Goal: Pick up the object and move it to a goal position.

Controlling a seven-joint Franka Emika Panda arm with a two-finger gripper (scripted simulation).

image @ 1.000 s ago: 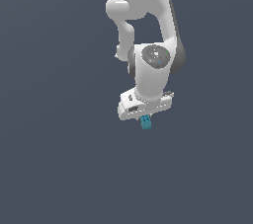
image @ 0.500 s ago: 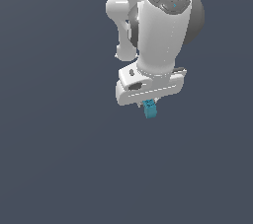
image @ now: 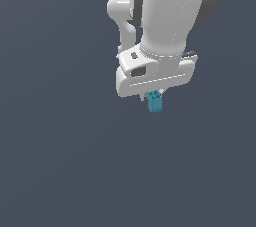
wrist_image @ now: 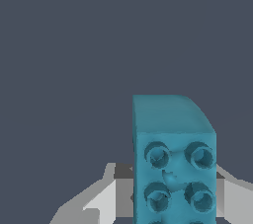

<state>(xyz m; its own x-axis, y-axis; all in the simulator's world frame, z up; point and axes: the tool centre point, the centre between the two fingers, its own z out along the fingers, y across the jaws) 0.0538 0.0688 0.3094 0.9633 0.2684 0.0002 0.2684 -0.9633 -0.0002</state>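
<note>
The object, a small teal-blue block (image: 155,102) with round bumps on one face, hangs just below the white hand of my arm, near the middle of the exterior view. My gripper (image: 154,96) is shut on it; the fingers are mostly hidden under the hand. In the wrist view the block (wrist_image: 173,154) fills the foreground, bumped face toward the camera, with a grey-white finger (wrist_image: 106,196) on either side of it. The block is held in the air, touching no surface.
The white arm (image: 165,16) fills the upper middle of the exterior view. Everything else is a plain dark grey-blue background. No goal marker shows in either view.
The arm has lifted with the block held, and looms larger in the exterior view. The block has moved up and slightly toward that view's right.
</note>
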